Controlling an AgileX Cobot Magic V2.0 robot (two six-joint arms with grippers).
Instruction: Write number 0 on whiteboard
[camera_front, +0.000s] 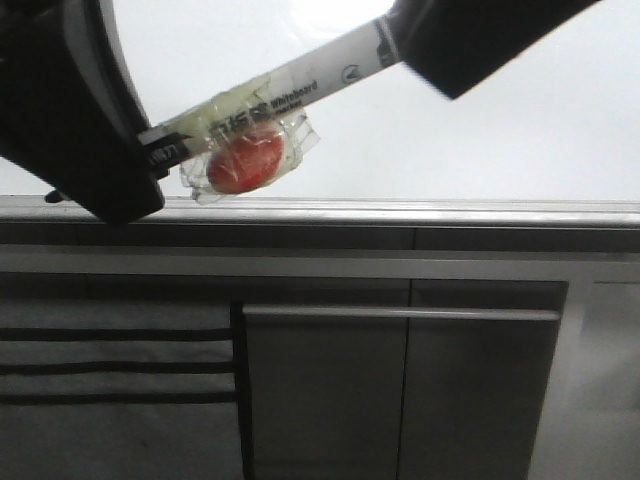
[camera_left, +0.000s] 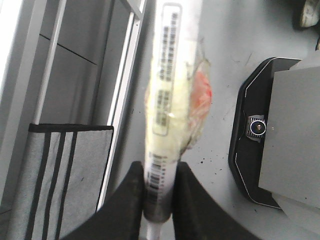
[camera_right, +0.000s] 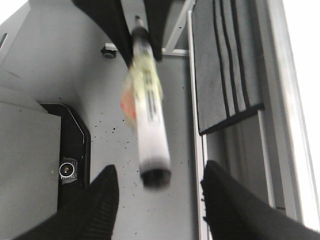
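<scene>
While left pincer (camera_left: 159, 192) clamps marker (camera_left: 165, 100), tip hidden.

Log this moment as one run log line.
left gripper: shut on marker | right gripper: open around marker's far end | whiteboard: no 0 visible

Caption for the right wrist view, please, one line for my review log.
Right gripper open around the free end of the whiteboard marker, which the left gripper clamps at its far end.

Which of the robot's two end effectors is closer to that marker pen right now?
Left. The left end effector is shut on the marker pen, gripping one end. The right end effector is open, its fingers apart on either side of the other end without touching.
</scene>
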